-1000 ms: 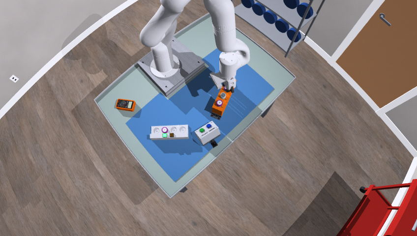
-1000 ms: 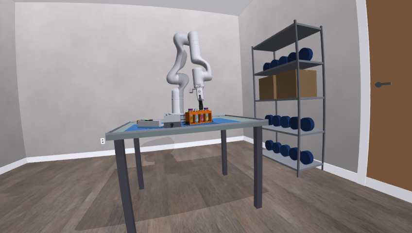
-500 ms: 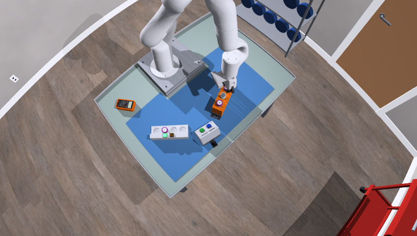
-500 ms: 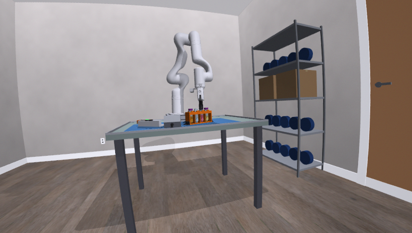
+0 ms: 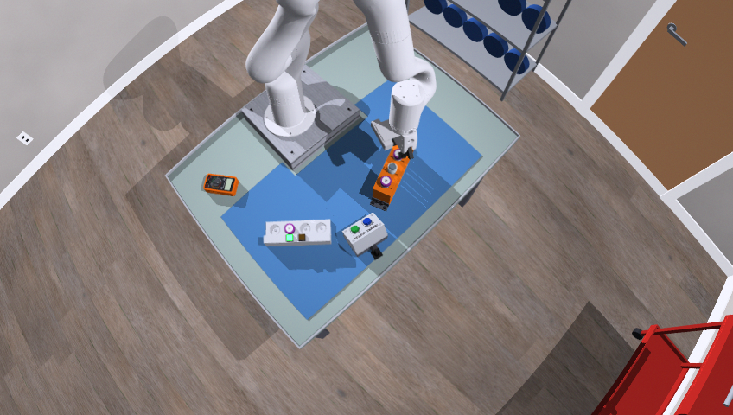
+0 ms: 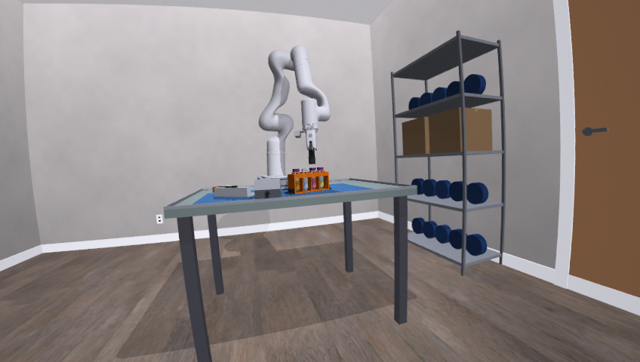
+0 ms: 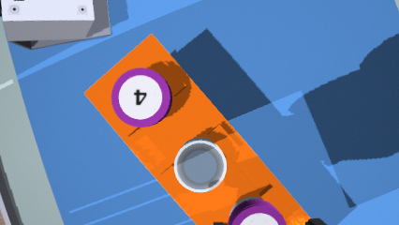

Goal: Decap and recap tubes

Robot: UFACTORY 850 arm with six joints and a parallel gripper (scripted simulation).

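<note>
Wood-look floor (image 5: 462, 308) (image 6: 269, 291) runs beneath a table (image 5: 246, 273) (image 6: 287, 204) that has a blue mat (image 5: 309, 288) (image 6: 355, 188) (image 7: 42, 141) on its top. Nearest in the exterior view is the key box (image 5: 363, 243) (image 6: 267, 185), whose blue key (image 5: 366, 221) and green key (image 5: 354, 229) sit side by side. Near it is the white cap tray (image 5: 317, 238) (image 6: 232, 192): a purple-rimmed cap (image 5: 289, 228) lies in nest 3, the green lamp (image 5: 289, 238) is lit and the amber lamp (image 5: 302, 237) is dark.

The orange tube holder (image 5: 381, 194) (image 6: 291, 183) (image 7: 150, 150) stands on the mat. Tube 4's cap (image 5: 385, 181) (image 6: 295, 170) (image 7: 140, 97) is on, tube 3 (image 5: 391, 167) (image 6: 304, 170) (image 7: 200, 166) is uncapped, and tube 2's cap (image 5: 398, 153) (image 6: 312, 169) (image 7: 258, 219) and tube 1's cap (image 6: 320, 169) are on. How tight they are, I cannot tell.

The gripper (image 5: 405, 153) (image 6: 311, 162) (image 7: 267, 223) hangs over tube 2's cap, apart from it, jaws partly spread and grasping nothing. Behind the holder, the white arm (image 5: 388, 46) (image 6: 309, 111) rises from its base plate (image 5: 293, 160). Farther back are a shelf rack (image 5: 509, 86) (image 6: 463, 224) and a pale wall (image 6: 157, 89).

Vs. 0.5 s ago, the gripper (image 5: 406, 154) (image 6: 312, 163) (image 7: 267, 222) is being lifted twd 12 o'clock in the ext. view, a small gap now being shown btwn its fingertips and the caps below. Tube 2's purple cap (image 5: 396, 153) (image 6: 312, 169) (image 7: 258, 217), prev. blocked in ext. view by the fingers, is being uncovered and is being left on its tube. In top view, more of that cap is being exposed at the gripper's 8 o'clock side. Vs. 1 s ago, the arm's last section (image 5: 406, 105) (image 6: 309, 111) is being shifted slightly twd 1 o'clock in top view, and its lean is being straightened to approx. upright.
</note>
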